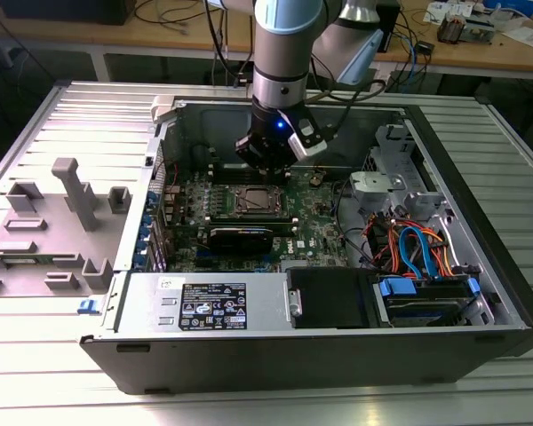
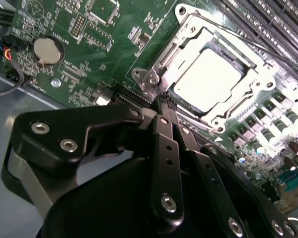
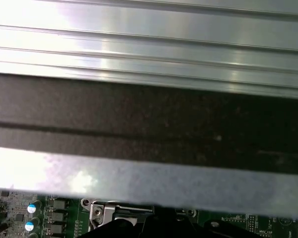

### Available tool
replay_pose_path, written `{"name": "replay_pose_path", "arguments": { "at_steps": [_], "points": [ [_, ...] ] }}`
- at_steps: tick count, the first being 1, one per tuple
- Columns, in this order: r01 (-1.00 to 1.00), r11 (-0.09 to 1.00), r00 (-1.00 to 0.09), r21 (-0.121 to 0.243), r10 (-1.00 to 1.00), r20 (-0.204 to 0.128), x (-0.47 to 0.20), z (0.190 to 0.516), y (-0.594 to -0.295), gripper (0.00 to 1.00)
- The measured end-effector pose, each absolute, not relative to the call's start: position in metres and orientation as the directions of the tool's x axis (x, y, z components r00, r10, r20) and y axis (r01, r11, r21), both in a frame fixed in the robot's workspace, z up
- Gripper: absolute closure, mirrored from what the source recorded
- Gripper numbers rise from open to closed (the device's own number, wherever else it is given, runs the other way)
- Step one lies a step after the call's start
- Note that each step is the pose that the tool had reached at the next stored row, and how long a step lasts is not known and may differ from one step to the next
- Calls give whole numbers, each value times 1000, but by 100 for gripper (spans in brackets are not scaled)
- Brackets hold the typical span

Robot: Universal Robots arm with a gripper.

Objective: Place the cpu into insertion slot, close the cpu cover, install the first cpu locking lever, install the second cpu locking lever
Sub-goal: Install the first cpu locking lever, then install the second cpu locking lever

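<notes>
Fixture tray (image 1: 53, 222): grey moulded holder seen at the exterior view's left, on the ribbed metal surface (image 1: 35, 373), well apart from the work.
Computer case (image 1: 480, 337): lying open on its side; green motherboard (image 1: 320, 232) exposed inside.
Gripper (image 2: 165, 103): held over the board just behind the socket in the exterior view; in the second wrist view the two black fingers (image 2: 161, 134) are seen pressed together to a narrow tip, nothing held between them.
Jaws: closed and empty.
Insertion slot (image 2: 161, 62): square metal-rimmed socket, directly ahead of the fingertip and nearly touching it at the near edge of the frame.
Cpu (image 2: 208, 79): already seated flat in the socket, bright metal top facing up; square, so no long axis to speak of; edges lie parallel to the memory slots (image 2: 268, 25).
Cpu cover (image 2: 253, 62): frame plate appears laid down around the chip, its opening showing the chip top; judged closed, though full seating cannot be confirmed.
Key relation: the socket's near rim and its corner hardware (image 2: 151, 77) lie just beyond the fingertip, in line with the fingers' own length; the chip sits further on, past that rim.
Locking levers: thin wire parts along the socket sides cannot be made out with certainty; latched or not cannot be told.
Stage (judgement): chip placement done; work is at the cover or lever stage.
Drive bay with cables (image 1: 417, 257): at the exterior view's right, clear of the arm.
</notes>
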State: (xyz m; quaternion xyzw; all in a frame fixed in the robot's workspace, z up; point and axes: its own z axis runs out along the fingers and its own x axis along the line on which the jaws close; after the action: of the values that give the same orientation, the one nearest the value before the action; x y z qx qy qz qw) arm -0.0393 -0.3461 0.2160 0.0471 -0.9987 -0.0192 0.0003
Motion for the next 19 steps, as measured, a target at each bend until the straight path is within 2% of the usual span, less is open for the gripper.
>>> {"name": "replay_pose_path", "arguments": {
  "at_steps": [19],
  "points": [
    [-94, 995, -996, 38, -94, -1, -39, 219, -353, 89]
  ]
}}
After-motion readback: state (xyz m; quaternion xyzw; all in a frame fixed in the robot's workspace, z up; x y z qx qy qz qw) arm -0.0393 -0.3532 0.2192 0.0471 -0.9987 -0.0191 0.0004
